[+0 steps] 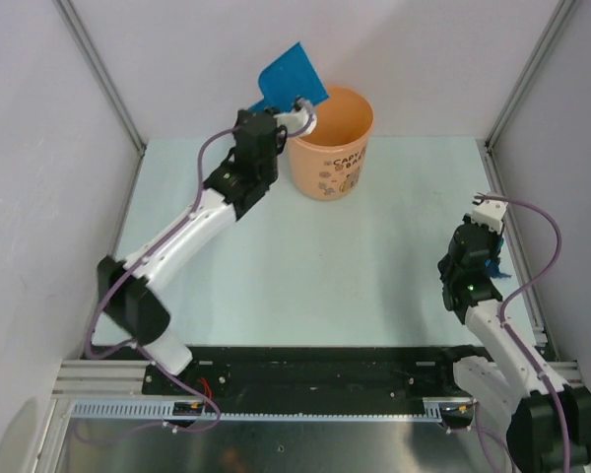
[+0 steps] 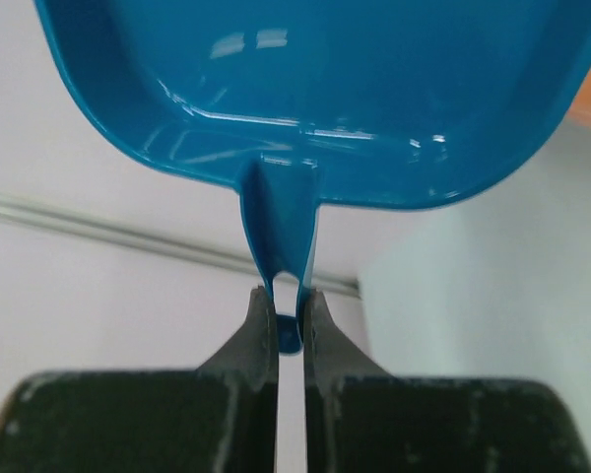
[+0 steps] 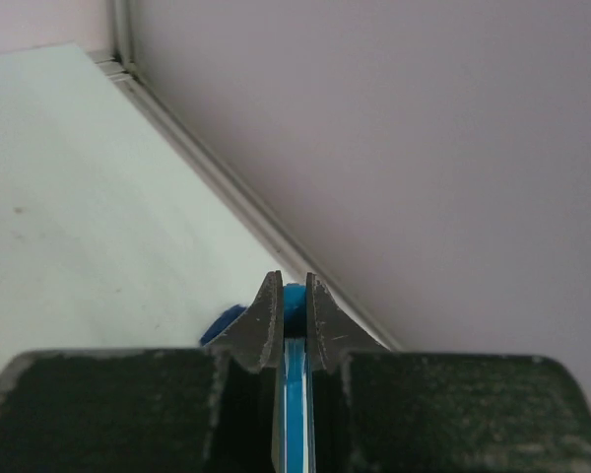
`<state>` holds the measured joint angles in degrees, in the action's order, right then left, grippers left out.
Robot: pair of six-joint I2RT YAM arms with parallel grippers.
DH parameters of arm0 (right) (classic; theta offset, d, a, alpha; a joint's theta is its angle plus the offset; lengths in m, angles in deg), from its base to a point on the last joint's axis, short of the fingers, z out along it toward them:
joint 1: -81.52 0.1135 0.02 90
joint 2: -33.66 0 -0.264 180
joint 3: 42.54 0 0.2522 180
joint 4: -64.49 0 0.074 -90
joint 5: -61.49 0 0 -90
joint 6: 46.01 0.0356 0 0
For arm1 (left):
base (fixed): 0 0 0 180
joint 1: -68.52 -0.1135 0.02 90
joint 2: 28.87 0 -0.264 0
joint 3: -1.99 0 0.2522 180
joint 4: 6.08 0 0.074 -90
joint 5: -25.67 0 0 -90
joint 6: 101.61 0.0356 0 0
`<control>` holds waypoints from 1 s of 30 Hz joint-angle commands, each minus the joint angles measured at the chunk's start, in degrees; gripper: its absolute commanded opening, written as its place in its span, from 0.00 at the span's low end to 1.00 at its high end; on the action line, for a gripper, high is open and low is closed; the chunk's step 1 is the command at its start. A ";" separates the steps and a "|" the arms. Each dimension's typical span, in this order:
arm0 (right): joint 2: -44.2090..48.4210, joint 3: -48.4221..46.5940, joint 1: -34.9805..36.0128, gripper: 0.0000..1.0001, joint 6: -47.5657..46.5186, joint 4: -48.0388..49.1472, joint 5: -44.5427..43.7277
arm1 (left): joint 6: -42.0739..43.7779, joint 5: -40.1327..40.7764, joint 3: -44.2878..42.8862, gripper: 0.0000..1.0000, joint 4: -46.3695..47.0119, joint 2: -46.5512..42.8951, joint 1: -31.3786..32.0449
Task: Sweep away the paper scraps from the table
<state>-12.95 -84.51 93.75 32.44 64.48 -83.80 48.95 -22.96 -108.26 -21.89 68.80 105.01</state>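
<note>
The left gripper (image 2: 288, 298) is clamped on the handle of the blue dustpan (image 1: 292, 75), held tilted above the orange bucket's (image 1: 333, 163) rim at the far side of the table (image 1: 325, 266). The right gripper (image 3: 294, 288) pinches a blue brush (image 3: 294, 414) near the right edge.

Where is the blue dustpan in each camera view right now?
Top external: dustpan top centre, tilted at the orange bucket rim, held by the left gripper.
Left wrist: fills the upper picture, its handle pinched between the fingers.
Right wrist: not in it; the blue strip there is the brush in the right gripper.
Shared landmark: the orange bucket, a sliver at the left wrist view's right edge; right wrist lacks it.
</note>
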 commanded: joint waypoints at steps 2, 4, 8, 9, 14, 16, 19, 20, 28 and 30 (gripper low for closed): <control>-9.01 -0.53 -3.52 0.00 -14.42 20.41 -3.33 | -21.68 -11.03 14.38 0.00 -15.79 -8.89 0.25; -14.28 -0.53 -5.19 0.00 -17.44 26.48 -3.25 | -23.72 -14.20 19.74 0.00 -17.81 -10.21 0.25; -23.51 -1.06 -11.25 0.00 -16.50 30.44 2.00 | -26.28 -16.40 28.52 0.00 -18.96 -11.18 0.16; -27.88 -1.24 -15.35 0.00 -15.18 30.45 3.68 | -26.45 -16.49 29.59 0.00 -19.14 -11.27 -0.01; -36.97 -2.99 -18.74 0.00 -10.86 29.22 22.04 | -26.98 -17.37 34.51 0.00 -22.03 -12.06 -0.89; -38.20 -3.08 -13.85 0.00 -11.91 28.87 27.05 | -26.98 -18.33 35.22 0.00 -23.53 -12.50 -1.16; -38.47 -3.17 -3.84 0.00 -14.02 27.65 25.07 | -27.50 -20.26 36.72 0.00 -24.85 -12.94 -1.95; -37.86 -3.17 -1.27 0.00 -13.68 25.90 24.62 | -27.51 -20.79 37.59 0.00 -25.46 -12.94 -2.47; -27.75 -3.08 14.91 0.00 5.60 5.06 29.01 | -27.16 -26.24 43.04 0.00 -26.61 -11.54 -3.88; -26.78 -3.17 22.82 0.00 3.22 5.05 24.10 | -27.24 -27.38 44.01 0.00 -26.78 -10.31 -3.79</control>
<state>-41.82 -86.98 107.30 30.15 76.13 -59.06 23.24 -45.34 -65.71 -47.83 58.28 101.27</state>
